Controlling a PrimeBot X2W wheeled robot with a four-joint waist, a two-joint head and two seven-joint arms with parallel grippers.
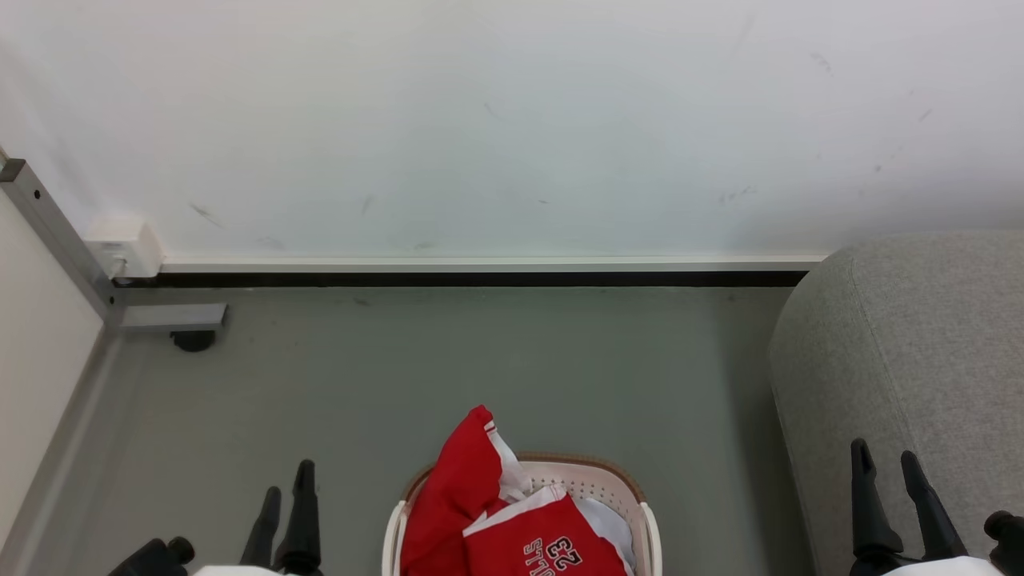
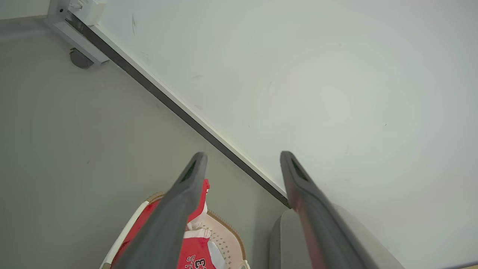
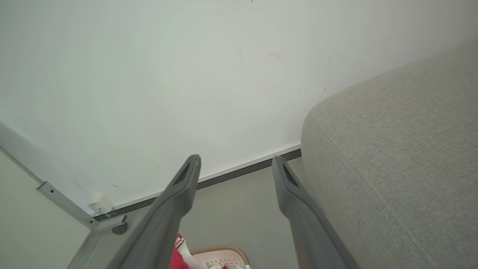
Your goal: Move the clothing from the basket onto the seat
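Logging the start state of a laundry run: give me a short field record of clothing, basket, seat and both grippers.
clothing: red, heaped in basket, one piece rising above the rim
basket: on the floor
seat: grey, to the basket's right
left gripper: open, empty
right gripper: open, empty

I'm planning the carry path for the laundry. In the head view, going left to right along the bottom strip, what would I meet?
left gripper → basket → seat
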